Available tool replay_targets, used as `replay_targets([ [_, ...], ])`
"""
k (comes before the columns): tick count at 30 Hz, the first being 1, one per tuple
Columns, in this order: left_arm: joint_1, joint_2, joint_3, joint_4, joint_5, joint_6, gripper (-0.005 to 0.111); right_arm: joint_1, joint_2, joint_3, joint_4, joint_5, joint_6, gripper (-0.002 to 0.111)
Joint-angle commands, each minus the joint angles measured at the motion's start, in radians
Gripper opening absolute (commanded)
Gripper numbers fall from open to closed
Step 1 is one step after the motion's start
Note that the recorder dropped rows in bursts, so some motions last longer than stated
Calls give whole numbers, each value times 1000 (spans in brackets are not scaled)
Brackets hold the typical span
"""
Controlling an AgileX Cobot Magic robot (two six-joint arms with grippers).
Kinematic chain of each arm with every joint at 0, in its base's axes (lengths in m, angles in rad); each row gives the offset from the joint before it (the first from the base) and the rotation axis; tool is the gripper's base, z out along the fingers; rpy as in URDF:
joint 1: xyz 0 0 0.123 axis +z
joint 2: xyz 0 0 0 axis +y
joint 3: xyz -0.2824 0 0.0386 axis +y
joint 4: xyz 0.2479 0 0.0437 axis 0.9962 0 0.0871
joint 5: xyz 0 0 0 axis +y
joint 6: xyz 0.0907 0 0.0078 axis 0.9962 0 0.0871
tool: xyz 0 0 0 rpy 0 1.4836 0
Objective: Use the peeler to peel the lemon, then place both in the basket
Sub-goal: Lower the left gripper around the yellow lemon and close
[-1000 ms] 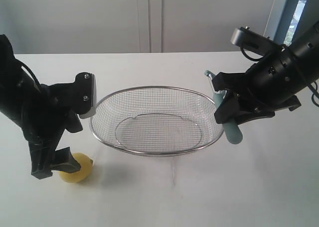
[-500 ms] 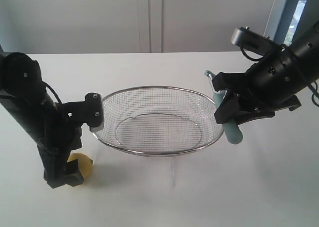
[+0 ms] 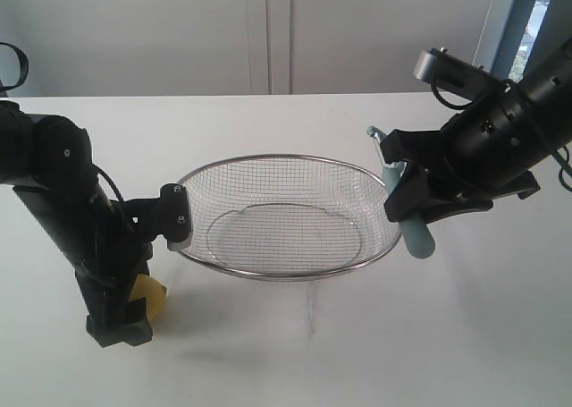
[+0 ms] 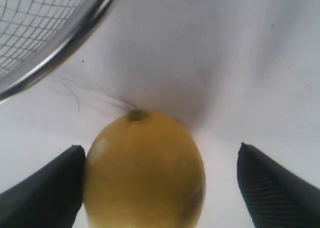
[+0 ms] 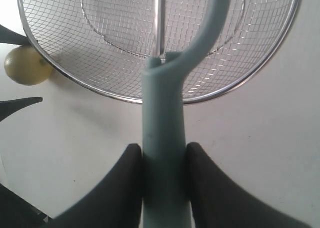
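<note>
The yellow lemon (image 3: pixel 154 299) lies on the white table just left of the wire basket (image 3: pixel 268 277). My left gripper (image 3: pixel 127 321) is lowered over the lemon and hides most of it. In the left wrist view the lemon (image 4: pixel 145 173) sits between the open fingers: one finger (image 4: pixel 47 188) touches its side, while the other finger (image 4: pixel 272 188) stands clear with a gap. My right gripper (image 3: pixel 407 212) hovers at the basket's right rim, shut on the teal handle of the peeler (image 3: pixel 416 239). The peeler (image 5: pixel 162 112) points its head over the basket (image 5: pixel 125 98).
The silver mesh basket holds nothing and fills the middle of the table; its rim (image 4: pixel 75 37) runs close by the lemon. A pale wall stands behind the table, with a window strip (image 3: pixel 541 13) at the far right.
My left arm has swung down and turned over the lemon, bringing its fingers to either side of it. The right arm and the peeler have not moved.
</note>
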Motion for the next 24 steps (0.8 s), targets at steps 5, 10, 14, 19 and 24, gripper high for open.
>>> replay_targets([
  [5, -4, 3, -2, -9, -9, -6, 83, 3, -10, 2, 4, -7, -12, 0],
  [10, -4, 3, -2, -9, -11, -6, 83, 3, -10, 2, 4, -7, -12, 0],
  [14, -4, 3, -2, -9, -11, -8, 83, 3, -10, 2, 4, -7, -12, 0],
  [19, -4, 3, -2, -9, -11, -8, 83, 3, -10, 2, 4, -7, -12, 0],
  [24, -4, 3, -2, -7, -11, -7, 83, 3, -10, 2, 4, -7, -12, 0],
])
